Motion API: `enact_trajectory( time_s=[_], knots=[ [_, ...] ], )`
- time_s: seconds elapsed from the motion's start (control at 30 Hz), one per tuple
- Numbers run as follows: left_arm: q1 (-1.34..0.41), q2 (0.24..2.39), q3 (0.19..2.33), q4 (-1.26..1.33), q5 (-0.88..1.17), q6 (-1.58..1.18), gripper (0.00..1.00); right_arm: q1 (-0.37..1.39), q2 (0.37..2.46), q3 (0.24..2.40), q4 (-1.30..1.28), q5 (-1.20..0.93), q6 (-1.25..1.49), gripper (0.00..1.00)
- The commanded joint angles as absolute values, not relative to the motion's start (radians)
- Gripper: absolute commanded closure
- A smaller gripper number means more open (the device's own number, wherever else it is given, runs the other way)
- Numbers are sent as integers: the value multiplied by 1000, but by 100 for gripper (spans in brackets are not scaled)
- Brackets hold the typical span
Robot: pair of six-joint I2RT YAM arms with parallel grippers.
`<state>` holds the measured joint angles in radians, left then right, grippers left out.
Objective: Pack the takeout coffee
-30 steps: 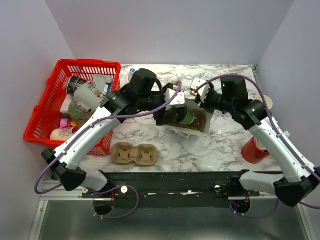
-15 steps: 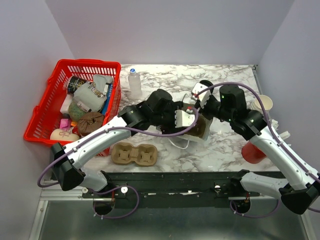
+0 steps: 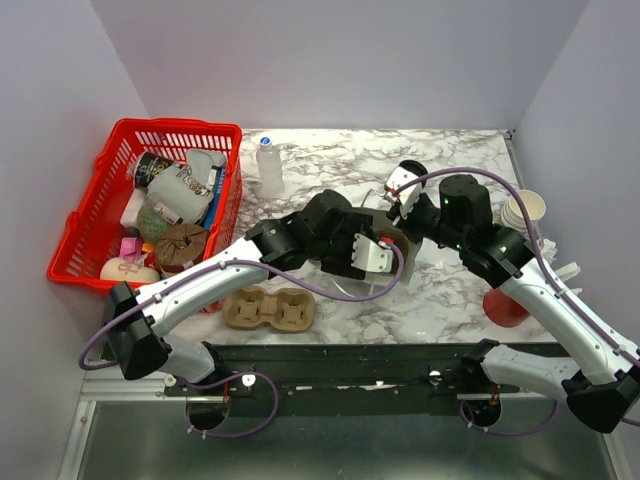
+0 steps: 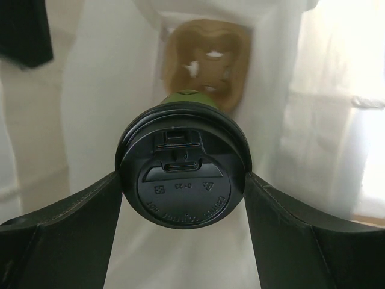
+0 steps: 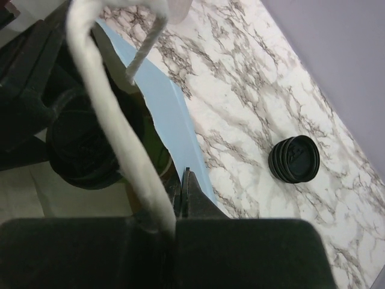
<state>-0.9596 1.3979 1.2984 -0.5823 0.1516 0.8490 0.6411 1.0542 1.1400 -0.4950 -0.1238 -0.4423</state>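
The takeout coffee (image 4: 183, 180), an olive-green cup under a round black sip lid, fills the left wrist view, and my left gripper (image 4: 183, 188) is shut on it, one finger (image 4: 72, 223) against each side of the lid. It hangs inside a white paper bag (image 4: 102, 90), above a cardboard carrier (image 4: 207, 60) at the bag's bottom. From above, the left gripper (image 3: 380, 250) reaches into the bag (image 3: 400, 262) and hides the cup. My right gripper (image 5: 182, 180) is shut on the bag's top edge (image 5: 174, 114) beside its white cord handle (image 5: 114, 132). The black lid (image 5: 81, 150) shows below.
A red basket (image 3: 80, 235) of packaged items stands at the left. A two-cup cardboard carrier (image 3: 268, 308) lies near the front edge, a water bottle (image 3: 268, 165) behind it. A stack of black lids (image 5: 293, 158) lies by the bag. Right side: a red cup (image 3: 505, 305) and stacked cups (image 3: 525, 210).
My left arm has swung the cup forward and down into the bag's mouth; the green cup no longer shows from above. The right gripper has kept hold of the bag's edge.
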Motion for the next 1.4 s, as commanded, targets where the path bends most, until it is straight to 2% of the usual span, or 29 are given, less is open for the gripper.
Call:
enact_trajectory(
  time_s=[0.0, 0.23, 0.47, 0.97, 1.37],
  knots=[
    [-974, 1414, 1290, -566, 38, 978, 100, 667, 1060, 1161, -468, -103, -394, 99],
    [-994, 1440, 1334, -652, -11, 1086, 100, 683, 1107, 1201, -456, -58, -333, 100],
    [-1000, 1514, 1448, -856, 25, 1054, 100, 690, 1129, 1216, -384, -26, -320, 99],
    [-1022, 1528, 1384, -735, -233, 894, 100, 767, 1098, 1218, -423, -9, -362, 99],
    [-999, 1502, 1336, -784, -232, 813, 100, 775, 1097, 1195, -417, -40, -362, 99]
  ],
)
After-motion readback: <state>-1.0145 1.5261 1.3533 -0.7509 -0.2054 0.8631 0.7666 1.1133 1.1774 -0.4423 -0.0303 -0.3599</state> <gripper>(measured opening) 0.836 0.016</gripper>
